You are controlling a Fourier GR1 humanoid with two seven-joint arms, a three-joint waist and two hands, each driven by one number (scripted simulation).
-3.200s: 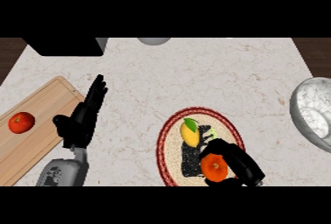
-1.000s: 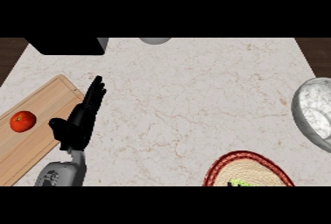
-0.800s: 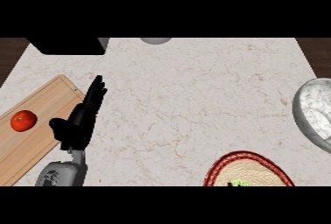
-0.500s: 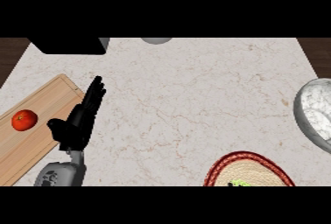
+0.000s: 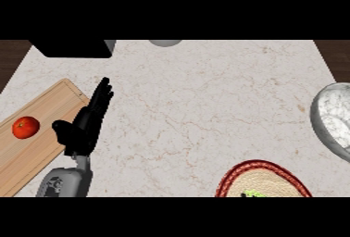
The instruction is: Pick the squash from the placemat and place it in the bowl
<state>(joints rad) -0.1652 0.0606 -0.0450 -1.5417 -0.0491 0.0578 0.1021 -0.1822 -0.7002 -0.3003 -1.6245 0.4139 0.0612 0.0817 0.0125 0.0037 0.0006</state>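
Note:
The round woven placemat (image 5: 261, 164) with a red rim lies at the lower right, cut off by the view's lower edge. Only a small green part of the printed pattern shows on it at that edge. The grey metal bowl (image 5: 321, 113) sits at the right edge, partly out of view. My left hand (image 5: 83, 124) rests open at the left, fingers pointing up, beside the cutting board. My right hand does not show anywhere.
A wooden cutting board (image 5: 48, 109) lies at the left with a red tomato (image 5: 26, 127) on it. A black object (image 5: 71, 47) stands at the top left and a grey round thing (image 5: 165, 42) at the top edge.
Compared with 3.2 s ago, the placemat shows lower and further right, and my right hand and the orange thing it held are out of view. Over the last second nothing has visibly moved.

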